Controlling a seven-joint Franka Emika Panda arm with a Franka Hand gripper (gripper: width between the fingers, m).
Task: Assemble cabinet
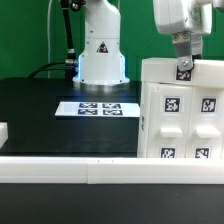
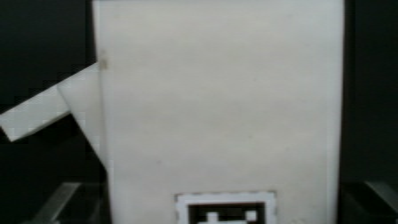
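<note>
White plastic cabinet (image 1: 180, 110) stands upright on the black desk (image 1: 40, 110), at the exterior view's right, near the front edge, tagged panels facing the camera. My tool (image 1: 184, 66) hangs directly over its top edge, a small tag between the fingers; whether the jaws press the cabinet, I cannot tell. Wrist view: cabinet's white top face fills the middle of the frame, a corner of the white body beneath sticking out on one side, one tag (image 2: 228, 211) low down. Marker board (image 1: 98, 107) lies flat mid-desk, before the arm's base (image 1: 102, 50). White rail (image 1: 70, 168) runs along the front edge.
</note>
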